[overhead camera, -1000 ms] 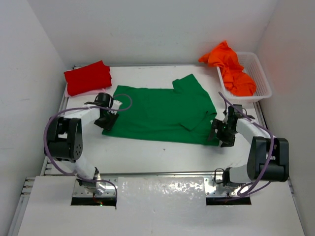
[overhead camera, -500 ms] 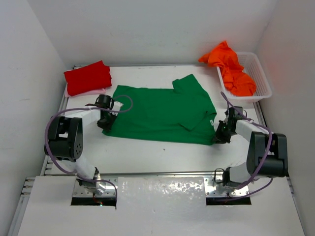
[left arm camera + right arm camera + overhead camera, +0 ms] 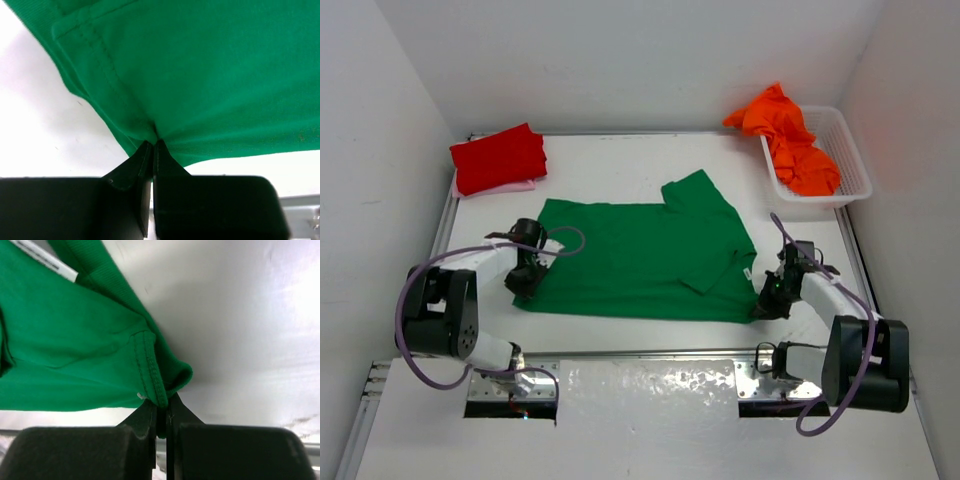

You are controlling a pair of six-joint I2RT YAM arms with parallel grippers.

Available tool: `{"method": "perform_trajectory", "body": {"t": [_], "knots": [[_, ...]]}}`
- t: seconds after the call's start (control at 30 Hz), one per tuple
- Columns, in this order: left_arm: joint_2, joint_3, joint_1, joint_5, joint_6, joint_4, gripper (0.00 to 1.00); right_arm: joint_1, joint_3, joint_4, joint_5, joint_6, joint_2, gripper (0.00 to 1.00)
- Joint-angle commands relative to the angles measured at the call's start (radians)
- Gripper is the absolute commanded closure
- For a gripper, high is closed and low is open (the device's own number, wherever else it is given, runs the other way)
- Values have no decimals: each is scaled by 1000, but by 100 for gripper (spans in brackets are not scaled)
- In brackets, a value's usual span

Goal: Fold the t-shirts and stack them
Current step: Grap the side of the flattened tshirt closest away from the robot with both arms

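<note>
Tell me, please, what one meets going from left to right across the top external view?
red t-shirt → green t-shirt → white mesh basket

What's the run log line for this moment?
left fingers: shut on green t-shirt | right fingers: shut on green t-shirt

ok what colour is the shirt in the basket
An orange t-shirt, clearest in the top external view.
</note>
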State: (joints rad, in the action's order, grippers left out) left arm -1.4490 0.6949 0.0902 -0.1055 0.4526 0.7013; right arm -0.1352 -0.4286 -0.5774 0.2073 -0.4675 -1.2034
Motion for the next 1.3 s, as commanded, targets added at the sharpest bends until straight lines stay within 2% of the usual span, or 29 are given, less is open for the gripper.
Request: {"method": "perform_trajectory", "body": {"t": [0.0,0.03,0.07,0.1,0.13,0.17,0.2,0.33,0.37,0.47,0.5,0.53,0.57,0.6,0.67,0.77,0.9,1.03,1.1,1.27], "knots": [[30,-18,0,-65,28,75,100,-4,10,-61,-62,7,33,99],[30,-21,0,-69,21,79,93,-4,2,-62,-63,4,33,93],[30,-21,0,-74,18,89,86,-4,-5,-74,-65,1,30,66],[30,-14,0,-95,14,92,79,-4,-18,-84,-69,0,27,51],[30,-6,0,-109,9,99,70,-4,-48,-107,-80,-2,27,45],[30,23,0,-129,9,104,69,-4,-68,-120,-86,-3,28,37],[32,47,0,-179,8,107,68,-4,-90,-131,-94,-2,40,35],[33,266,3,-298,1,95,68,-4,-287,-200,-158,26,76,34],[33,385,11,-303,3,87,68,-4,-329,-219,-180,36,80,34],[30,565,136,-280,40,44,70,-3,-449,-195,-184,78,73,48],[29,586,269,-283,75,26,73,-1,-473,-164,-159,78,67,63],[24,594,349,-284,96,-11,74,3,-483,-98,-120,75,38,69],[7,595,513,-289,122,-28,75,9,-496,-67,-39,66,12,73],[-5,588,589,-283,173,-45,76,20,-515,-47,-10,67,-20,74],[-52,575,775,-254,218,-98,76,52,-587,-33,18,73,-146,69],[-172,630,905,-108,241,-137,77,59,-662,-42,79,57,-316,66],[-329,707,988,28,258,-203,75,60,-677,-26,161,64,-444,62],[-467,755,1040,76,285,-287,74,62,-664,-29,168,92,-489,61],[-502,756,1057,92,296,-310,74,62,-636,-12,158,98,-472,58],[-539,753,1066,137,304,-324,74,62,-596,27,170,86,-470,56]]}}
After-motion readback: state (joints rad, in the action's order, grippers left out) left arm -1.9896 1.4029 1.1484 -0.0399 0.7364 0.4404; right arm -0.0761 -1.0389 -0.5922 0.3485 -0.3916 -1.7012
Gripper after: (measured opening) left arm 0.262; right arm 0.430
